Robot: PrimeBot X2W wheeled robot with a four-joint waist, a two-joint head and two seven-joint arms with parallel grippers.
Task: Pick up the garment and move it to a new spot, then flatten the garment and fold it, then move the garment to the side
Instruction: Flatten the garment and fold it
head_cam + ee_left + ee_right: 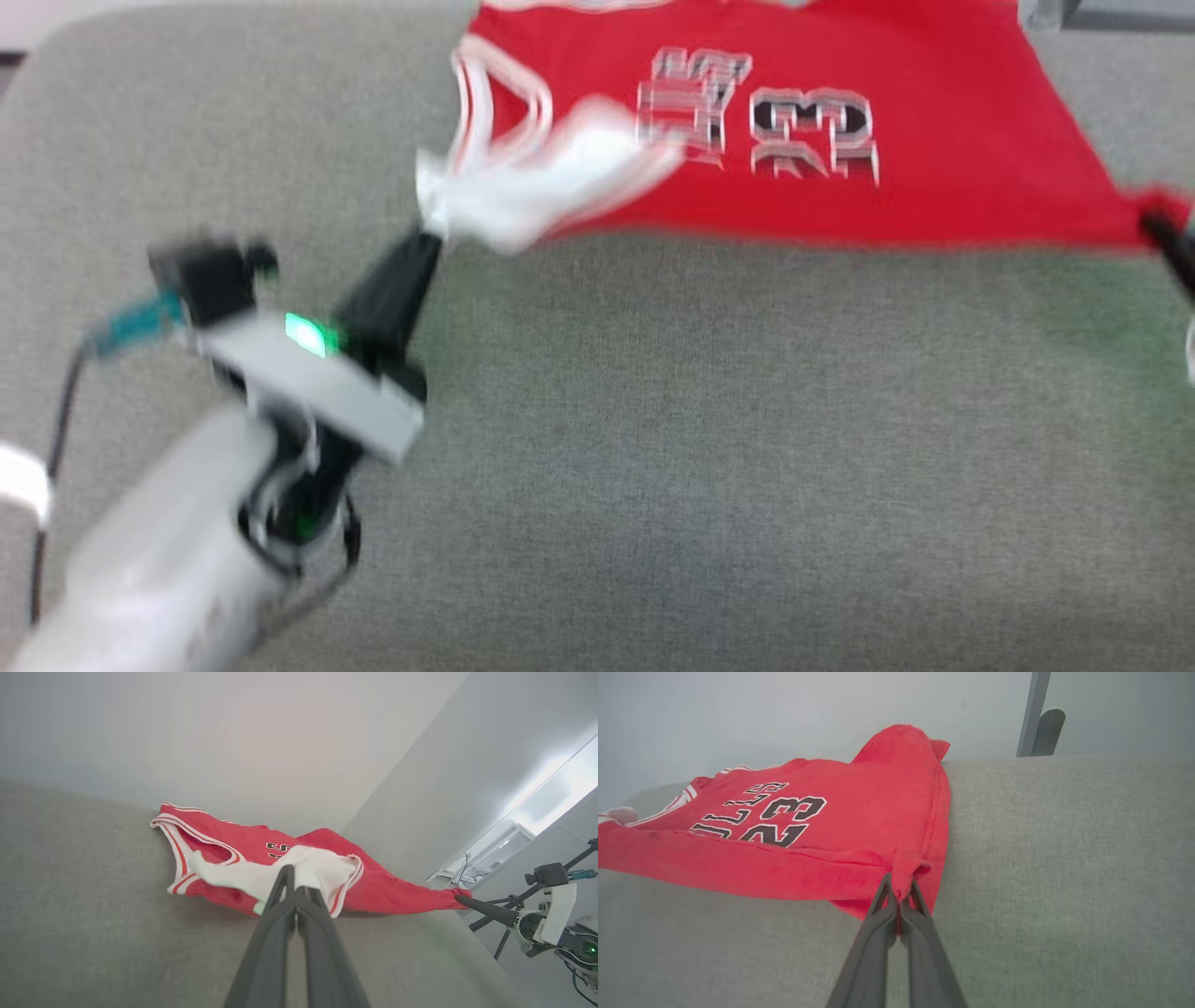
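Observation:
The garment (pixel 934 159) is a bright red shirt with white sleeves and black-and-white lettering, stretched across the far part of the grey fabric surface (pixel 709 467). My left gripper (pixel 431 235) is shut on its white sleeve at the left end; the left wrist view shows the white cloth (pixel 308 870) pinched at my left gripper (pixel 295 877). At the right edge of the head view my right gripper (pixel 1158 224) is shut on a red corner. In the right wrist view the garment (pixel 808 826) bunches where my right gripper (pixel 900 891) holds it.
The grey surface reaches from the garment to the near edge of the head view. A pale wall (pixel 784 714) and a grey upright post (pixel 1031 714) stand behind it. The left wrist view catches my right arm (pixel 537 919) and a tripod-like stand beyond.

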